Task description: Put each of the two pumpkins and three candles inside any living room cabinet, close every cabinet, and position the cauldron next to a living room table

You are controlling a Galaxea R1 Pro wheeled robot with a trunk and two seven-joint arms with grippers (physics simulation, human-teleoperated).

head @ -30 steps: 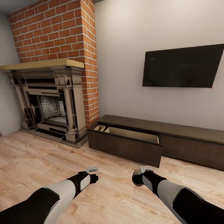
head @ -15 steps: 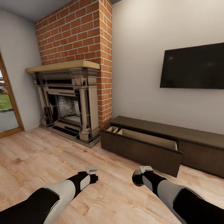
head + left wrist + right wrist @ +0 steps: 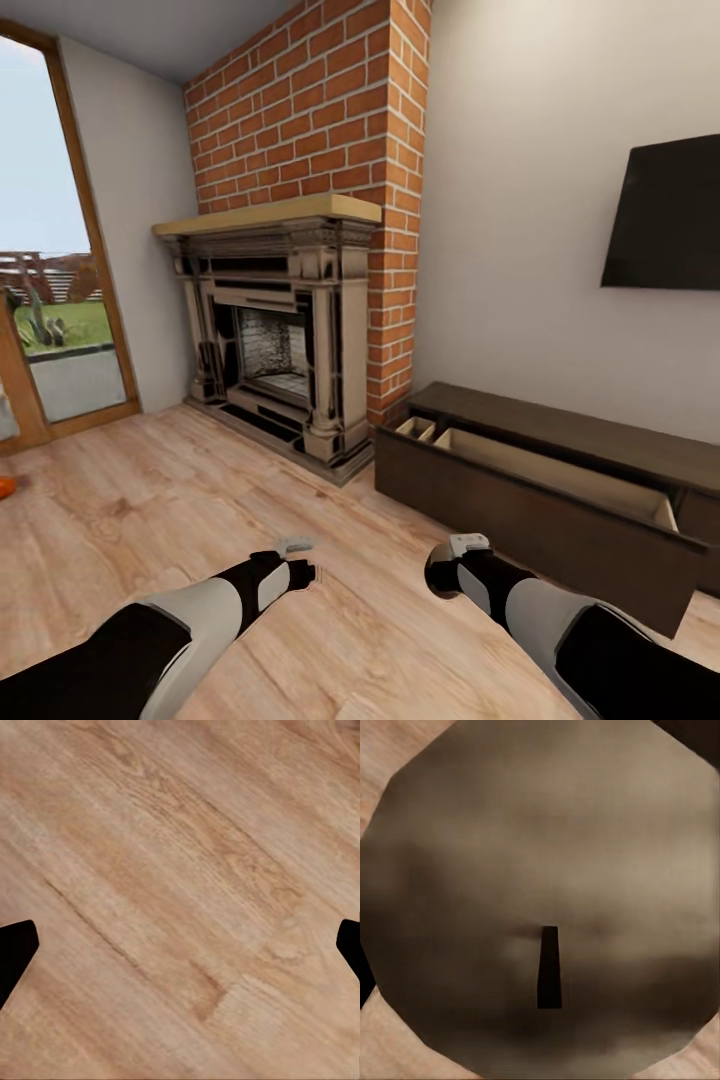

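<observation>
Right wrist view: my right claw [image 3: 443,578] is closed around a stubby tan candle [image 3: 547,900] with a dark wick. My left claw [image 3: 180,945] is spread wide over the pale wood plank floor [image 3: 180,870], holding nothing. The long dark-brown wooden cabinet [image 3: 560,500] stands ahead-right with its drawer pulled open, beside the red brick fireplace [image 3: 300,300].

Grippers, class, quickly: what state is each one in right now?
Left gripper: open, nothing between its fingertips, bare wood floor below.
Right gripper: shut on a candle, whose pale top and wick sit right at the wrist camera.
</observation>
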